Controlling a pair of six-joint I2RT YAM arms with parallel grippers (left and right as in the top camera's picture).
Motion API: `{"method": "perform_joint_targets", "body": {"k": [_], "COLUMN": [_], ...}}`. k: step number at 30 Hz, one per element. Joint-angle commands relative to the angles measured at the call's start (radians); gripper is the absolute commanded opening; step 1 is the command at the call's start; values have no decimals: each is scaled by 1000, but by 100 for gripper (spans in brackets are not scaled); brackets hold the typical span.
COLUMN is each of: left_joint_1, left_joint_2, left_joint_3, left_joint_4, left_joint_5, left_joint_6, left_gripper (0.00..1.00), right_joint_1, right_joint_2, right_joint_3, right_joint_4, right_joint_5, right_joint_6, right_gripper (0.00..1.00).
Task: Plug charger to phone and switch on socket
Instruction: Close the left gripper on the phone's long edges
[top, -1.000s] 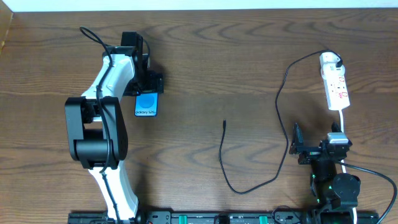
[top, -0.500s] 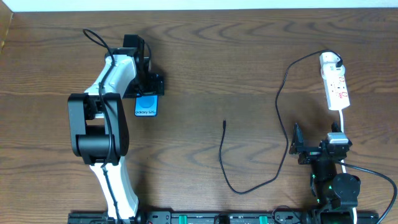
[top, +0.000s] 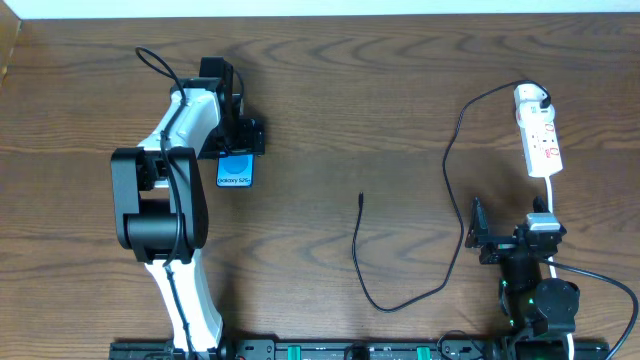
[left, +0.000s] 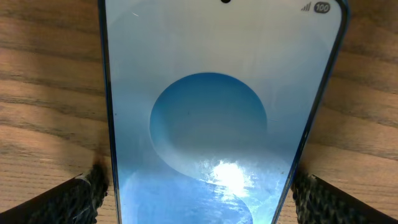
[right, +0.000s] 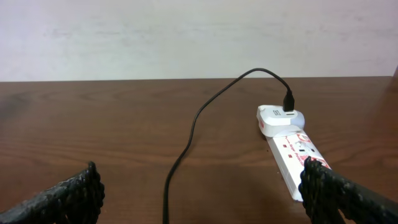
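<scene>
Phone (left: 217, 124): flat on surface; rigid, slick glass; take by long edges.
Left end effector (left: 202, 202): released, straddling phone.
Charger (top: 372, 290): limp; tip right of phone, well apart; pinch behind tip.
Right end effector (top: 478, 235): released, empty.
Socket (top: 540, 140): far right of phone.

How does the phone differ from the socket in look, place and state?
The phone shows a blue screen; the socket is white with red marks. The phone lies at left inside the open left end effector; the socket lies far right, untouched. The charger is plugged in at the socket, not the phone. Both lie flat on the table.
</scene>
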Motion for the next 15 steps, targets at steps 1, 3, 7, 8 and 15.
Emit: {"method": "perform_joint_targets", "body": {"k": [1, 3, 7, 8, 15], "left_joint_1": [-2, -2, -2, -2, -3], "left_joint_2": [21, 21, 21, 21, 21], "left_joint_3": [7, 7, 7, 7, 5], "left_joint_4": [-1, -1, 8, 12, 18], "left_joint_5": [-5, -5, -6, -6, -5], "left_joint_6": [18, 18, 34, 38, 80], "left_gripper": [98, 98, 98, 98, 98], "right_joint_1": [9, 9, 9, 9, 9], "right_joint_2": [-9, -9, -9, -9, -9], "right_joint_3": [-1, -1, -1, -1, -1], "right_joint_4": [-5, -5, -5, -5, -5], "right_joint_5": [4, 5, 4, 4, 5], "right_joint_6": [6, 6, 6, 6, 6], "right_gripper": [99, 99, 99, 99, 99]}}
